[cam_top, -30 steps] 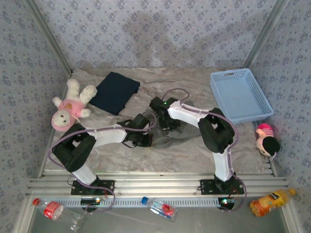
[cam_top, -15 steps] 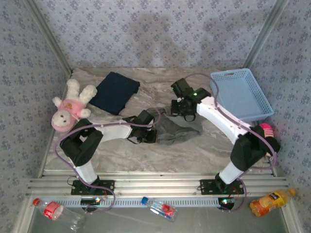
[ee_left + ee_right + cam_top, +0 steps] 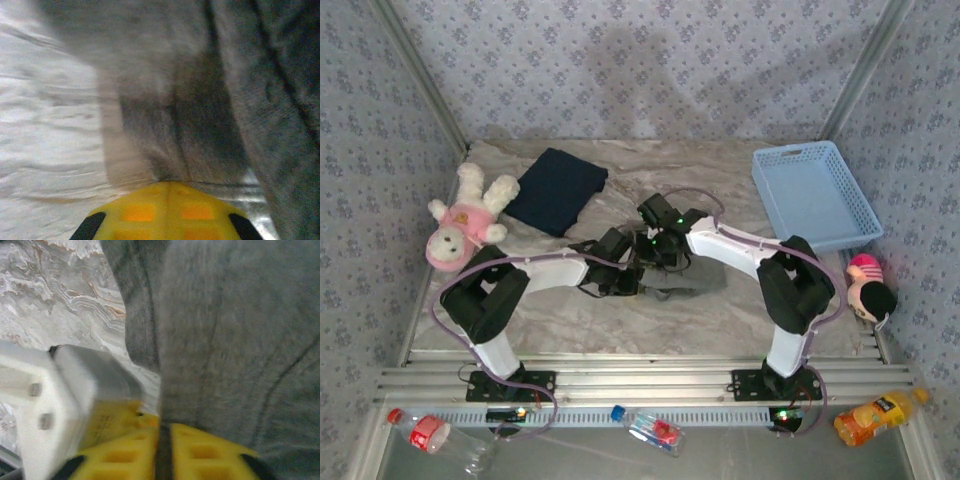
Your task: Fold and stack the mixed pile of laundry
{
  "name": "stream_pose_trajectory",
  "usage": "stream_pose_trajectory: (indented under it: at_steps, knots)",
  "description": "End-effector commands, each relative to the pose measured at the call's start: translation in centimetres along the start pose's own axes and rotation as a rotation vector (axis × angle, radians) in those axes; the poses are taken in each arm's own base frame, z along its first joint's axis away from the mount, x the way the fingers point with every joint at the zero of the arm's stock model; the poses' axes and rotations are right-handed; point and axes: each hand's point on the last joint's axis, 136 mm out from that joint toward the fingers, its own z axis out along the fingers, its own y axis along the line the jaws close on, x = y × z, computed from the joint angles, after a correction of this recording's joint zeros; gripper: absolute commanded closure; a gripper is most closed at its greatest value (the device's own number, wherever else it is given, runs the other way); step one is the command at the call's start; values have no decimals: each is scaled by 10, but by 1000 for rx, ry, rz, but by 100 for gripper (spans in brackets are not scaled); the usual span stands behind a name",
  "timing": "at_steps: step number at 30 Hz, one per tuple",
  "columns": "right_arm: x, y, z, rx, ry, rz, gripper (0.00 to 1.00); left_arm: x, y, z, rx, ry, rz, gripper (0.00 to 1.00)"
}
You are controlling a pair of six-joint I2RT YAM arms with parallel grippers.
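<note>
While both arms bend at the elbow and reach in toward the middle of the grey, marble-look table, their tips meet over one piece of cloth. The left arm stretches low from its base to the right. The left gripper is clenched tight, and its yellow fingers pinch a bunched fold of the small, wrinkled olive-grey cloth garment.

The right arm folds back on itself and reaches left, so the right gripper sits just beside the left one. Its yellow fingers stand very close together with a thin slit between them. The grey cloth hangs right at that slit, but I cannot tell if it is gripped or let go.

The olive-grey garment lies in the middle of the table. Its long side runs left to right, from the grippers out toward the right.

The big dark navy cloth garment lies flat and folded at the back left. It is turned a bit, its long side running back to front, just beside the pink-and-cream plush toy.
</note>
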Motion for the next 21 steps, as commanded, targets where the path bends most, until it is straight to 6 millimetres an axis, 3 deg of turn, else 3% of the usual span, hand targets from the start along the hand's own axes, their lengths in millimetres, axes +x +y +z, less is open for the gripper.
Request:
stream_pose_trajectory:
  at_steps: [1, 4, 7, 9, 12, 14, 18, 21]
  knots:
    - [-3, 18, -1, -78, -8, 16, 70, 36, 48, -13, -224, 83, 36, 100]
    - [-14, 19, -34, -95, -71, 17, 63, 31, 60, -48, -263, 38, 18, 100]
    - [-26, 12, -71, -110, -138, 28, 51, 24, 71, -84, -252, -17, -32, 92]
    - [-31, 3, -96, -108, -189, 41, 49, 17, 72, -104, -226, -61, -59, 78]
    - [-36, -24, -124, -74, -260, 79, 48, 5, 61, -129, -166, -131, -77, 43]
    - [-30, -54, -127, -25, -271, 111, 50, -4, 45, -137, -96, -164, -87, 32]
    - [-16, -106, -131, 96, -257, 157, 51, -32, 11, -133, 55, -228, -124, 28]
    - [-6, -138, -130, 151, -247, 197, 51, -47, -9, -120, 96, -239, -120, 27]
